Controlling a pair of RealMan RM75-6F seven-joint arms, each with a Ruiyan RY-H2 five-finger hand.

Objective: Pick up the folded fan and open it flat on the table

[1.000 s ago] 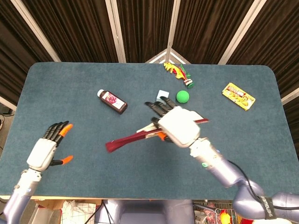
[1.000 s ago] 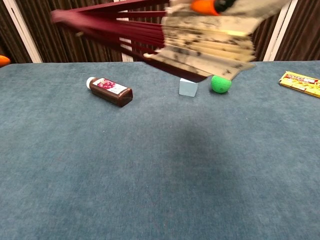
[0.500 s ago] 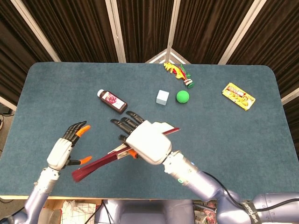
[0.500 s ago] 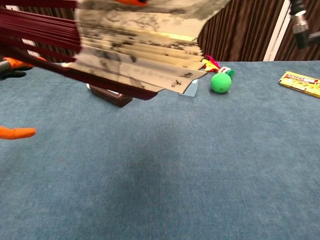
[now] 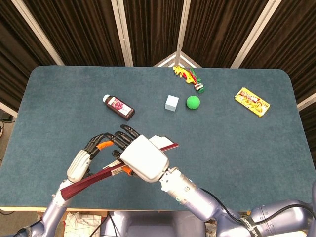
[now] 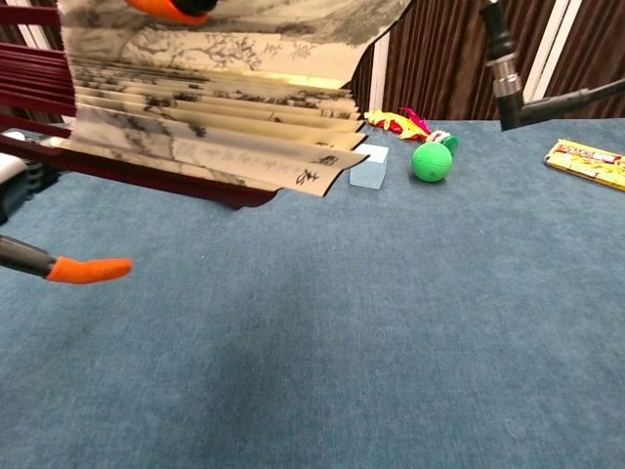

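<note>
Near the tabletop's front-left corner, the left hand has its fingers spread beside the folding fan, below its ribs. The right hand grips the partly unfolded fan above the cloth.

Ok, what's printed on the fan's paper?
Cream paper with black ink painting and calligraphy on the fan; chest view shows it best.

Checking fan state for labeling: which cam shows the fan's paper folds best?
Chest view. The fan fills the upper left, its pleated paper with ink painting and dark red ribs plainly visible, partly spread. Head view shows only the red ribs and the far tip sticking out from under the right robot hand; the paper is mostly hidden.
</note>
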